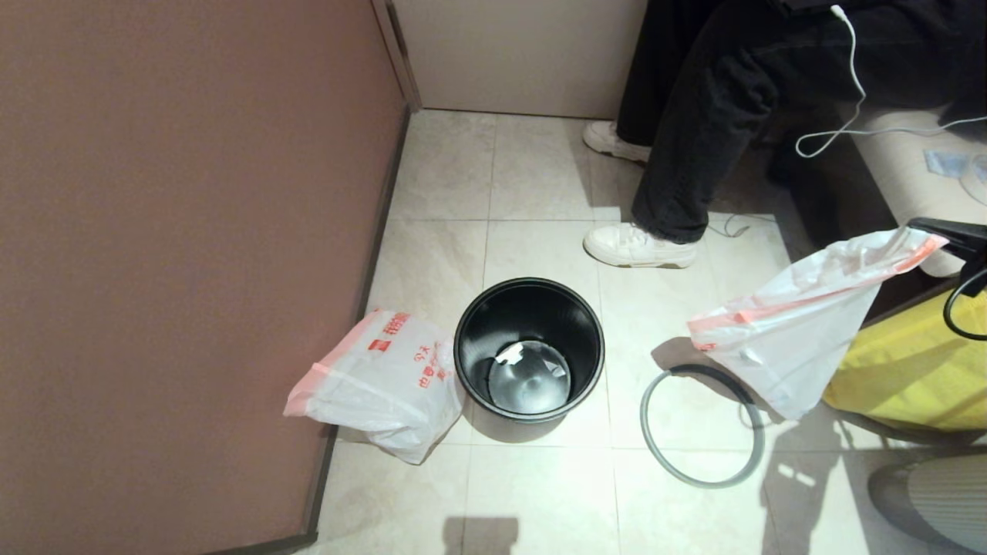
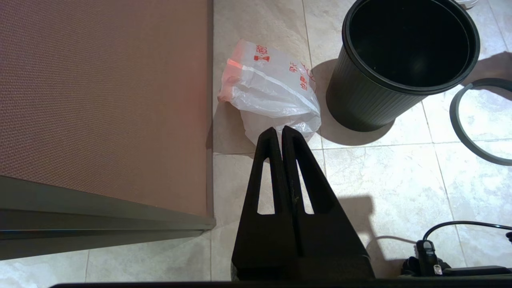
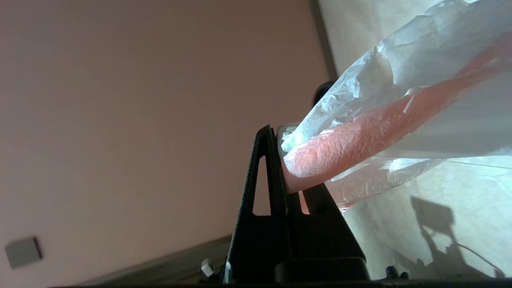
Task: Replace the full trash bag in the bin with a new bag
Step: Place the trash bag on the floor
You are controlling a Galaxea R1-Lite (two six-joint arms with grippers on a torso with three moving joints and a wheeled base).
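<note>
The black bin (image 1: 529,284) stands open on the tile floor, with only a scrap of paper at its bottom. Its grey hoop (image 1: 646,432) lies flat on the floor to its right. My right gripper (image 1: 929,231) is raised at the right edge, shut on the pink rim band of the full trash bag (image 1: 786,339), which hangs stretched with its low end near the floor. The new bag (image 1: 378,385), puffy, with a red logo and characters, lies left of the bin by the wall. My left gripper (image 2: 279,130) is shut and empty, held high above the floor.
A seated person's legs and white shoes (image 1: 636,247) are just behind the bin. A yellow bag (image 1: 917,370) sits at the right, under the held bag. A brown wall panel (image 1: 193,231) bounds the left side. Bare tiles lie in front of the bin.
</note>
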